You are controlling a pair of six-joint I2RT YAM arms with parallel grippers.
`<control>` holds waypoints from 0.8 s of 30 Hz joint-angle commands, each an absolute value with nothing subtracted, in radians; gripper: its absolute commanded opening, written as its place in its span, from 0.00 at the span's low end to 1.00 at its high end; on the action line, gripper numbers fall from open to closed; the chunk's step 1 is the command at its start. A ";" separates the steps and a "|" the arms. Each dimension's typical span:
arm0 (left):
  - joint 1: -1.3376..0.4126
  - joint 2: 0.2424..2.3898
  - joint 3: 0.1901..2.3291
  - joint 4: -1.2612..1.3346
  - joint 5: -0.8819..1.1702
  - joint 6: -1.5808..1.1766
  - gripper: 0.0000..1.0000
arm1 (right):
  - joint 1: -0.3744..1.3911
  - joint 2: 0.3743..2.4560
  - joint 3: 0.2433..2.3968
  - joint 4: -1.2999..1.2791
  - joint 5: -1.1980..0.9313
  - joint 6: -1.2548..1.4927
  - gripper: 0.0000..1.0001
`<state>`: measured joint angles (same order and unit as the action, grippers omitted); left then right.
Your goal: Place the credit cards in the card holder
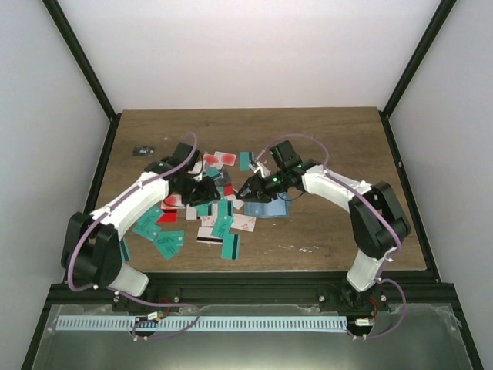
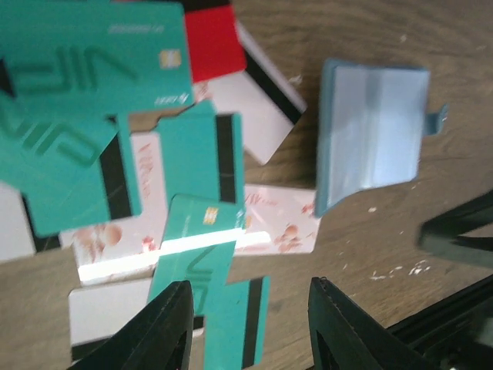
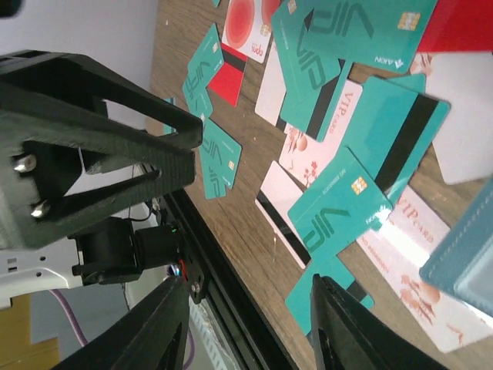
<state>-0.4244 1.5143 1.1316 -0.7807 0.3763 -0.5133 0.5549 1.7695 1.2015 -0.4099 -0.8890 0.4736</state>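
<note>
While the card holder (image 1: 267,206) lies flat on the table (image 1: 347,146) with its light inner face up, it rests at the right edge of the scattered credit cards (image 1: 223,217), none seen inside it. Teal, red and white-pink cards overlap in a loose spread, several showing black stripes. The left gripper (image 2: 250,324) hangs over the middle of the spread, jaws apart, gripping nothing. The right gripper (image 3: 250,324) hangs just beside the holder, jaws likewise apart and empty. A small dark object (image 1: 144,150) sits near the far-left corner.
</note>
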 commanded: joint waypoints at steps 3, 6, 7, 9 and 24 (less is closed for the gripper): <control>-0.436 1.405 0.981 -0.773 0.340 -0.495 0.45 | 0.554 1.618 1.021 -0.342 -0.816 0.533 0.45; -0.446 1.369 0.907 -0.756 0.341 -0.505 0.46 | 0.553 1.558 0.937 -0.309 -0.784 0.566 0.46; -0.451 1.358 0.886 -0.749 0.341 -0.511 0.47 | 0.554 1.539 0.914 -0.301 -0.771 0.575 0.46; -0.465 1.342 0.851 -0.732 0.343 -0.522 0.48 | 0.554 1.499 0.871 -0.293 -0.743 0.595 0.46; -0.760 1.482 0.837 -0.670 0.168 -0.664 0.71 | 0.554 1.215 0.640 -0.353 -0.595 0.666 0.47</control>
<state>-0.7006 1.4277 0.8043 -0.6907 0.2565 -0.6018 0.5549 1.2732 0.6693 -0.3206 -0.6365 0.6533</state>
